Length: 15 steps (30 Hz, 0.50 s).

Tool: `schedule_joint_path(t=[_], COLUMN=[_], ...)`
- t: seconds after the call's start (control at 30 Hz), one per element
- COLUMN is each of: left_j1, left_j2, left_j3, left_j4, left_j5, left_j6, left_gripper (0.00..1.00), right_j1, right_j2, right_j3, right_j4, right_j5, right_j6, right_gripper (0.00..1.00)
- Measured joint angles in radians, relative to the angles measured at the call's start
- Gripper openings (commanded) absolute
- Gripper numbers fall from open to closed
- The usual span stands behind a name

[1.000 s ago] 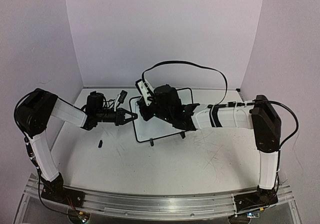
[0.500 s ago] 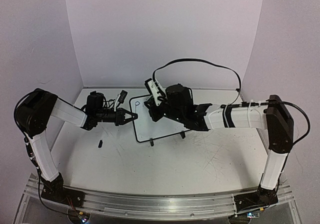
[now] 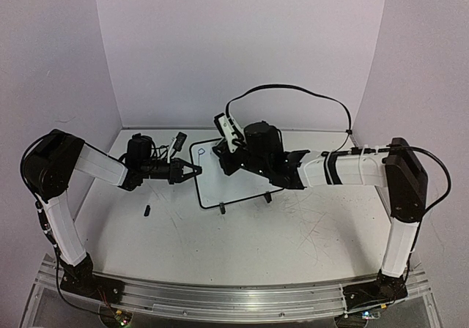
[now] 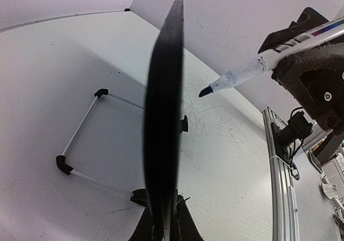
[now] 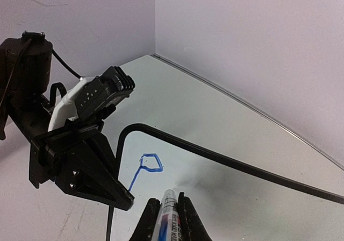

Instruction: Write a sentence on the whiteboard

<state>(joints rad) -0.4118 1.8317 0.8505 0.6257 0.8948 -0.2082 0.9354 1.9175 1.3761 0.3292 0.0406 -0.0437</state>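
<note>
Blue ink forms one looped mark (image 5: 145, 168), shaped like a P, near the far left corner of the whiteboard (image 3: 238, 185), which sits at the middle of the table (image 3: 293, 233). The left gripper (image 3: 192, 171) has its fingers pinched tight on the board's left edge. The right gripper (image 3: 224, 159) reaches in from the right, fingers clamped on a marker (image 4: 252, 69) whose tip points at the board beside the mark (contact cannot be told)
</note>
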Motion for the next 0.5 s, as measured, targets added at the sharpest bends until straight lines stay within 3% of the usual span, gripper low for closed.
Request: schedule_joint_path(t=[0.5], left_j1=[0.000], left_j2=[0.000], left_j3=[0.000], left_j4=[0.000], left_j5=[0.000], left_j6=[0.000], left_gripper=[0.00], right_j1=[0.002], right_j2=[0.032], right_j3=[0.031], right_j4=[-0.001], right_j5=[0.003], right_j6=[0.000], right_gripper=[0.00])
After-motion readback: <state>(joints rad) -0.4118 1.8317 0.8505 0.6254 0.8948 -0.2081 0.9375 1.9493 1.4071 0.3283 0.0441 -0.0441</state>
